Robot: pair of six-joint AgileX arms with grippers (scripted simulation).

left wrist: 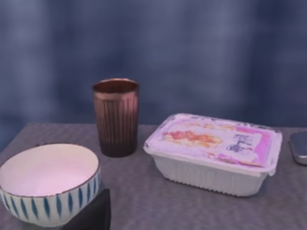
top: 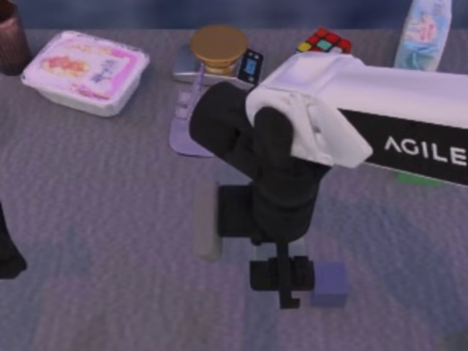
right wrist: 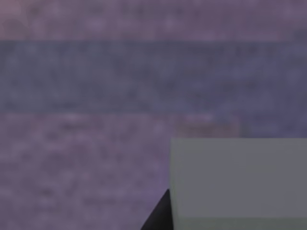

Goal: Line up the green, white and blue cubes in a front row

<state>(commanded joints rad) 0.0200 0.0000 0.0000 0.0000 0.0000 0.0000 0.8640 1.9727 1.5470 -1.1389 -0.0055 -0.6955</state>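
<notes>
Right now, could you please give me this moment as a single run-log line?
right gripper: low at table front, beside blue cube | white cube: partly under arm | green cube: mostly hidden | left arm: parked at left edge

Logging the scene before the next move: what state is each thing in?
Blue cube: flat on table, beside right claw.
White cube: held in right claw, partly behind right arm.
Green cube: mostly hidden under right arm.
Food tray: lid on.
Bowl: upright, empty.
Cup: upright.
Left arm: parked at table's left.

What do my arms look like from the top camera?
The right arm has a glossy white shell over matte black segments, with white AGILE lettering on a black panel. Its claw is black and boxy. Of the left arm, only a black edge shows.
</notes>
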